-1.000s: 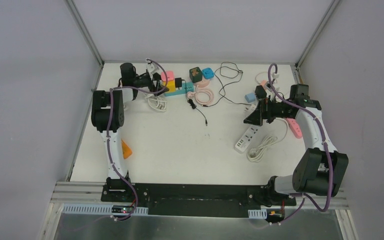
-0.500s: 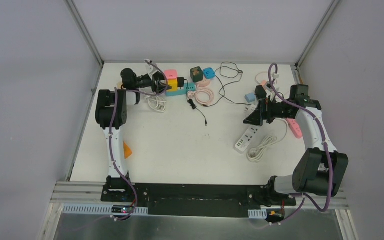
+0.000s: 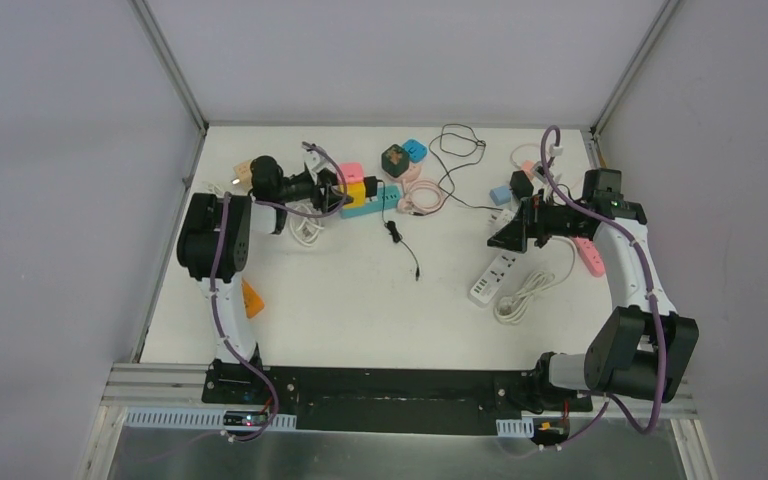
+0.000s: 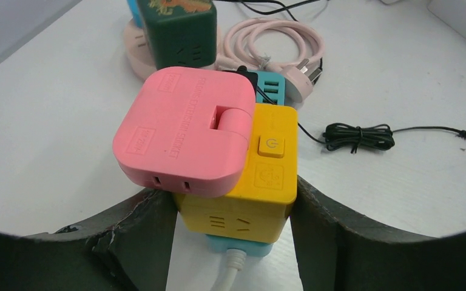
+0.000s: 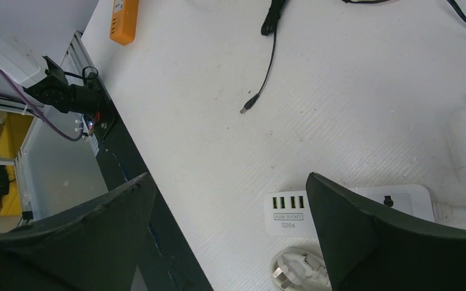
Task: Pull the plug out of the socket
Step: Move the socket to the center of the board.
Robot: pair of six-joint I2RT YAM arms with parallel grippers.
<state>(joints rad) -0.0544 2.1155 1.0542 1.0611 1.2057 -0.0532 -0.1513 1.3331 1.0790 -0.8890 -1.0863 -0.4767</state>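
Pink plug (image 4: 179, 130) tops yellow socket cube (image 4: 267, 182) clamped by left gripper (image 4: 233, 206) on white table (image 4: 400, 188); right gripper (image 5: 229, 182) wide.

- The centre and lower middle of the desk (image 3: 360, 320) are bare, so a tool passes freely there.
- The upper middle is crowded: pink cube (image 3: 352, 171), yellow cube (image 3: 357, 190), teal strip (image 3: 380, 200), green cube (image 3: 393, 158) and pink cable coil (image 3: 425, 198).
- The left tool (image 4: 233, 209) clamps the yellow cube's sides, leaving no gap.
- A black cable (image 3: 405, 250) trails toward the centre.
- Right of centre, a white power strip (image 5: 346, 209) lies under the spread right tool (image 5: 227, 182).
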